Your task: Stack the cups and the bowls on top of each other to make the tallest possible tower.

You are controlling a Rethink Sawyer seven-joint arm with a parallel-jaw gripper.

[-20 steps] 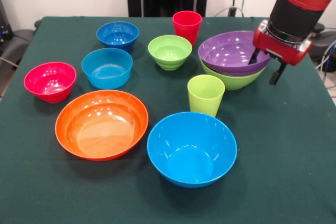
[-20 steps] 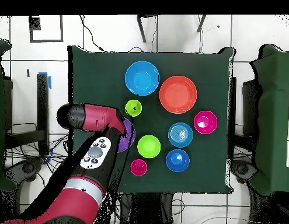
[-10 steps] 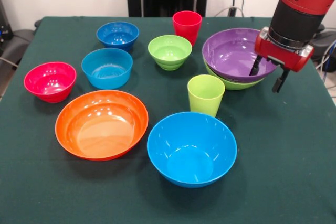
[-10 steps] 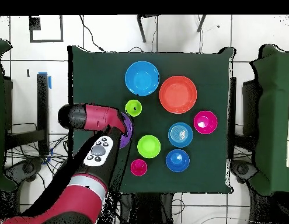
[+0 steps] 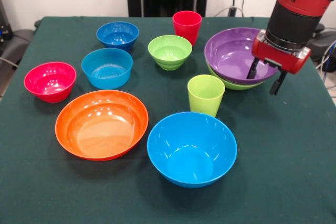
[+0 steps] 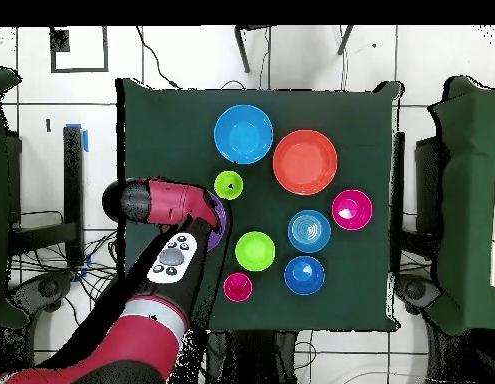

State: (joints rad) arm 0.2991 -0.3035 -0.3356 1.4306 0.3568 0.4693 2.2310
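While the gripper [image 5: 265, 75] straddles the near-right rim of the purple bowl [image 5: 236, 53], 1 finger inside and 1 outside, its jaws look spread and not yet pinched on the rim. That purple bowl sits nested in the large green bowl [image 5: 235, 84], so the tower is only 2 pieces high. The red cup [image 5: 187, 25] stands just beside the purple bowl on the bench [image 5: 294, 156], apart from it; the green cup [image 5: 206, 94] stands near its front edge. By my reading, the step in hand is settling or taking this bowl; next comes a clean rim pinch or release, then fetching another piece.
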